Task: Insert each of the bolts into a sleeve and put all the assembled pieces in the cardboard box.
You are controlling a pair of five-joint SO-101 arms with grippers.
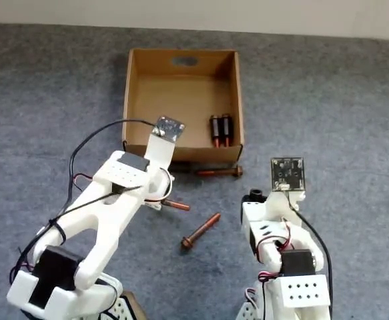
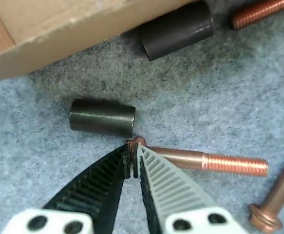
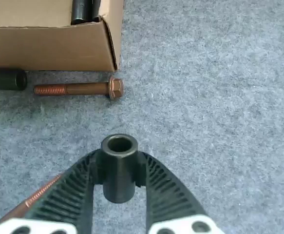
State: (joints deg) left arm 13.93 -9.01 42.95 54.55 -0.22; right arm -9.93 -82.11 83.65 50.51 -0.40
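Note:
My left gripper (image 2: 133, 157) is shut on the head end of a copper bolt (image 2: 200, 160) that lies on the grey mat. A black sleeve (image 2: 102, 117) lies just beyond the fingertips, near the bolt's head. My right gripper (image 3: 118, 165) is shut on another black sleeve (image 3: 118, 146), whose open bore faces the camera; the same sleeve (image 1: 255, 196) shows at the right arm's tip. The cardboard box (image 1: 135, 93) stands at the back with two assembled pieces (image 1: 221, 130) in its front right corner.
A third sleeve (image 2: 178, 30) and a bolt (image 3: 78, 88) lie along the box's front wall (image 3: 49, 46). Another loose bolt (image 1: 201, 231) rests on the mat between the arms. Open mat lies to the right of the box.

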